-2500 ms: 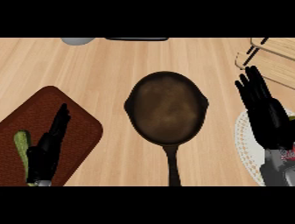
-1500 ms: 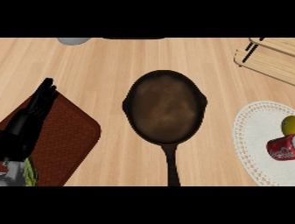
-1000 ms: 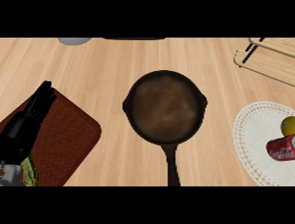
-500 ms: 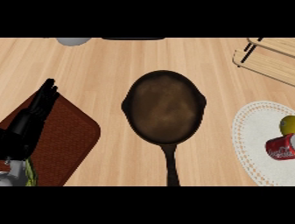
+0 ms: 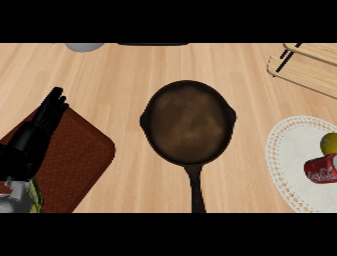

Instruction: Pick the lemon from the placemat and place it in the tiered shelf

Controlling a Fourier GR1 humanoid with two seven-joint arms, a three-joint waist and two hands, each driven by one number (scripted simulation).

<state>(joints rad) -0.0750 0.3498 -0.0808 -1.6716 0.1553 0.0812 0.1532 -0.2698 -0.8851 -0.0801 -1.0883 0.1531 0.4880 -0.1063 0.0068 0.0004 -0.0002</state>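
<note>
Status: small yellow lemon (image 5: 335, 144) is not picked yet. It sits on the round white lace-edged placemat (image 5: 289, 150) at the right of the light wood counter (image 5: 127, 75), on the side nearer the light wooden tiered shelf (image 5: 313, 76) in the far right corner. So the lemon-to-shelf path is short and nothing stands in it.

A red soda can (image 5: 330, 168) lies on its side on the same placemat, just beside the lemon on the near side. We can't tell whether they touch. That makes it the main hazard: a hand coming in from our edge passes over the can first, and a can on its side will likely roll if nudged. The lemon is round too, so we expect it to need fingers wrapped round it, not a push.

Our left hand (image 5: 29, 145) is at the far left over the reddish-brown rounded mat (image 5: 79, 155), fingers straight and together, thumb out, holding nothing. It looks parked. It is well apart from the lemon, with the dark cast-iron skillet (image 5: 189, 125) between them, so we judge it the wrong hand for this job. A green vegetable (image 5: 36, 192) shows partly beside its forearm.

Our right hand is out of view, so we can't report on its fingers. We judge it has the next move: come in over the placemat, drop onto the lemon from above, and clear the can.
</note>
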